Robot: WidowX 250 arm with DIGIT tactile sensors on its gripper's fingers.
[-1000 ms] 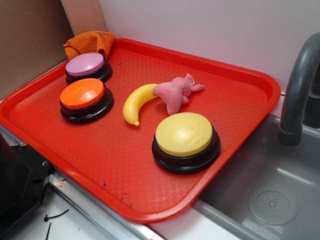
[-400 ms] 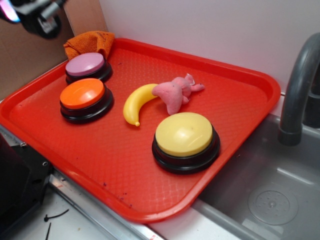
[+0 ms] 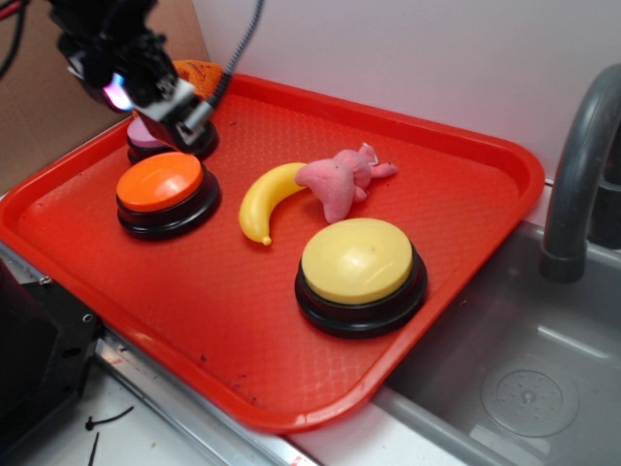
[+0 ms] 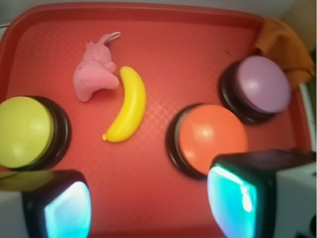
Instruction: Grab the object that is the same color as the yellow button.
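A small curved yellow banana (image 3: 268, 198) (image 4: 127, 105) lies mid-tray, its upper end touching a pink plush toy (image 3: 342, 179) (image 4: 95, 73). The yellow button (image 3: 359, 270) (image 4: 26, 132) on a black base sits near the tray's front right. My gripper (image 3: 167, 115) (image 4: 148, 206) hovers above the tray's back left, over the purple and orange buttons, well apart from the banana. Its jaws stand wide open with nothing between them, and its fingers (image 4: 237, 198) glow cyan.
All sit on a red tray (image 3: 456, 214). An orange button (image 3: 165, 190) (image 4: 210, 139) and a purple button (image 3: 146, 136) (image 4: 260, 85) stand at the left, an orange cloth (image 3: 194, 74) (image 4: 283, 44) behind them. A sink basin (image 3: 524, 379) and grey faucet (image 3: 580, 175) lie to the right.
The gripper has come in from the upper left corner and dropped down and right, now covering part of the purple button. The banana, plush toy and buttons have not moved.
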